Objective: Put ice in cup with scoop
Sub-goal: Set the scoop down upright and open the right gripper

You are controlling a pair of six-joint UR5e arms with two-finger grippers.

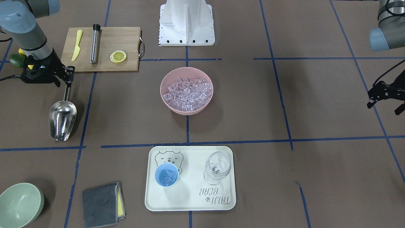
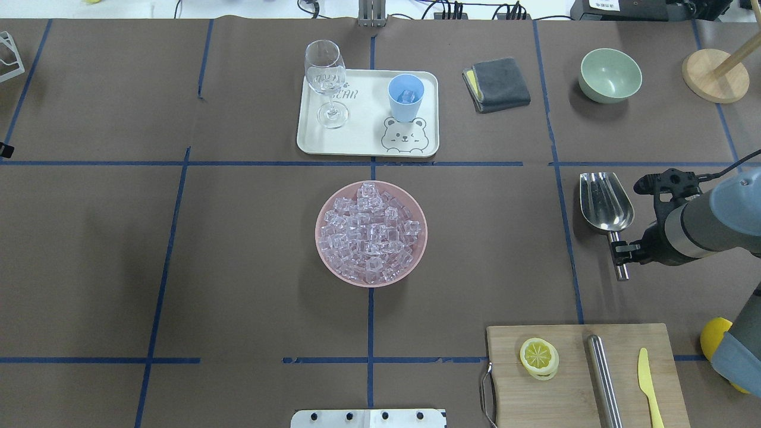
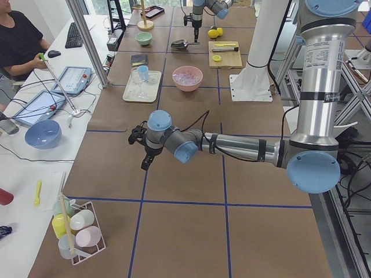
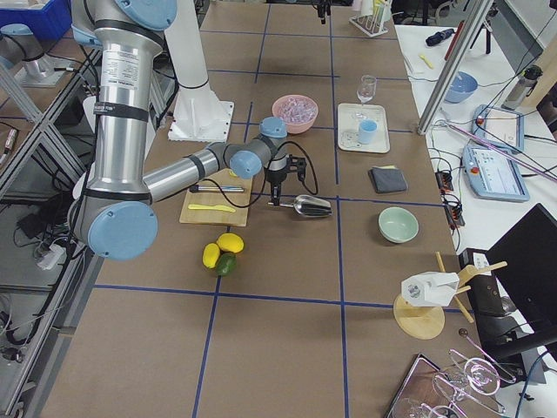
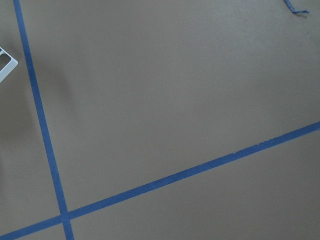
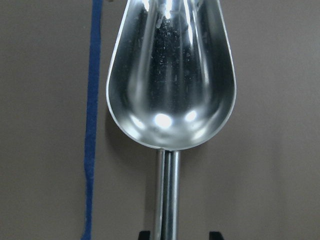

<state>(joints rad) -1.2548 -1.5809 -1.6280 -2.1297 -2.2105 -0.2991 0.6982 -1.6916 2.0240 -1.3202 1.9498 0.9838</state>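
The steel scoop (image 1: pixel 62 119) lies on the table at the robot's right, its trough empty in the right wrist view (image 6: pixel 170 80). My right gripper (image 1: pixel 67 81) is open, its fingertips on either side of the scoop's thin handle (image 6: pixel 167 200) and apart from it. The ice (image 1: pixel 187 90) fills a pink bowl (image 1: pixel 164 95) in the table's middle. The light-blue cup (image 1: pixel 166 174) stands on a white tray (image 1: pixel 190 202) and holds a few cubes. My left gripper (image 1: pixel 384 106) is open and empty, far to the robot's left.
A clear wine glass (image 1: pixel 217 167) shares the tray. A cutting board (image 1: pixel 101 49) with a steel cylinder, yellow knife and lemon slice lies nearer to me than the scoop. A grey cloth (image 1: pixel 102 204) and a pale green bowl (image 1: pixel 19 204) lie at the far side.
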